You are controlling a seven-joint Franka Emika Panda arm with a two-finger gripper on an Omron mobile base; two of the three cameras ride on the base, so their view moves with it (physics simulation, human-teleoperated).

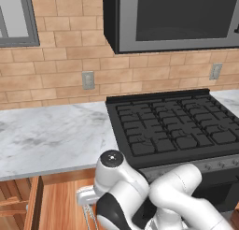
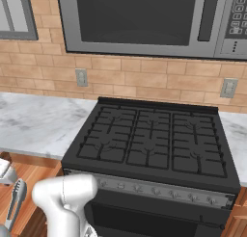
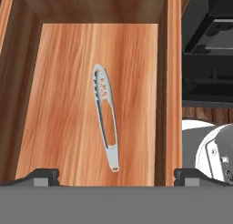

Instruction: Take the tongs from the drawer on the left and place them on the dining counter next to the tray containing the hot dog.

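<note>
The gripper is hanging with its jaws spread wide and released, holding nothing; its two dark fingertips are showing far apart at the bottom of the hand view, one near each side wall of the drawer. Between them and a little beyond, the tongs are lying flat on the pale wood floor of the open drawer, roughly midway between its side walls, running lengthwise from front to back with a slight slant. The narrow joined end with the small loop is pointing toward the gripper, and the wider slotted tips are pointing toward the drawer's back wall. In the right base view the tongs are also showing at the lower left, beside the white arm. Judging from this, the step in hand is the approach to the pickup: the tongs are not yet touched. The next move probably calls for lowering straight down over the middle of the tongs, turning the wrist so the fingers straddle the slim arms crosswise, and closing without scraping the drawer walls.
</note>
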